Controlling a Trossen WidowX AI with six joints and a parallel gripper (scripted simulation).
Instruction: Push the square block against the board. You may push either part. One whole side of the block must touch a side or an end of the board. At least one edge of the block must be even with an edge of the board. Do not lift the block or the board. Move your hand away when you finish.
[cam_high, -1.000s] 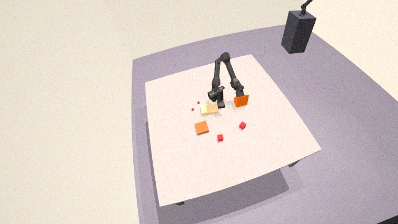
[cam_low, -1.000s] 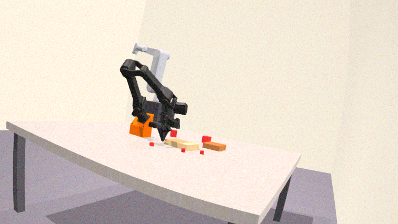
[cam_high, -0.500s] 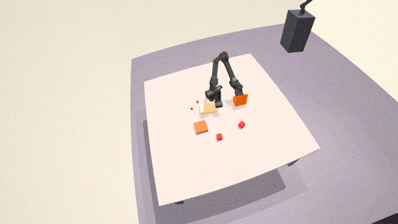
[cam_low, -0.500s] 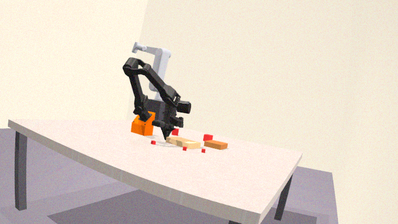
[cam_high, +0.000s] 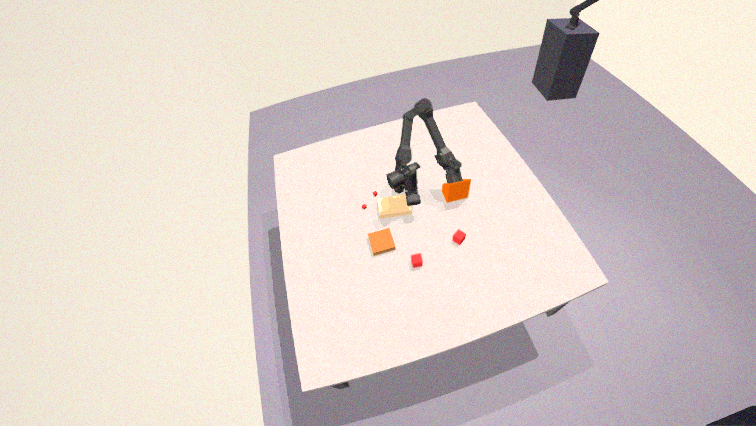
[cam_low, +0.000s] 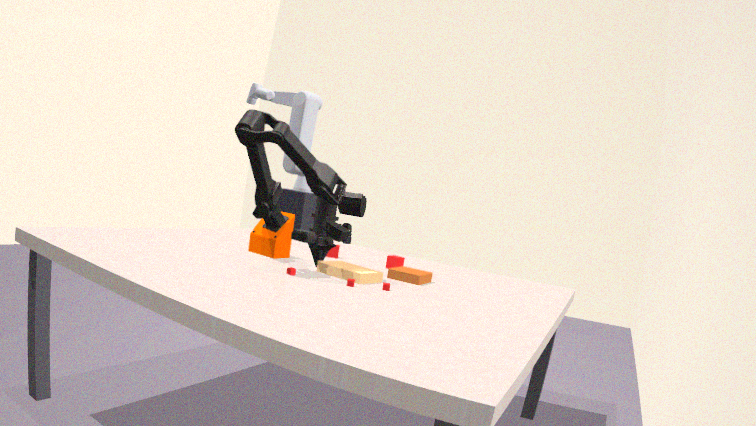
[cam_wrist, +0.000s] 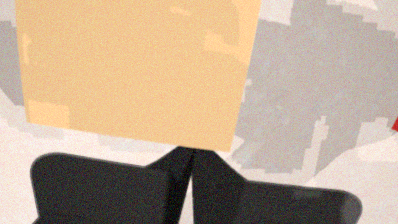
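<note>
The tan rectangular board (cam_high: 392, 206) (cam_low: 346, 270) (cam_wrist: 135, 75) lies flat on the table. The orange-brown square block (cam_high: 381, 241) (cam_low: 410, 275) lies flat apart from the board, with a gap between them; it is not in the wrist view. My gripper (cam_low: 317, 263) (cam_wrist: 194, 146) is shut and empty. Its tips are low at the board's end nearest the arm's base, touching or almost touching it, near one corner in the wrist view. In the top view the hand hides that end of the board and the fingertips.
Two small red cubes (cam_high: 375, 193) (cam_high: 363, 206) lie beside the board's far end. Two larger red cubes (cam_high: 459, 237) (cam_high: 416, 260) lie on the block's side of the table. An orange box (cam_high: 456, 190) (cam_low: 270, 240) stands at the arm's base. Another small red cube (cam_low: 291, 271) shows in the exterior view.
</note>
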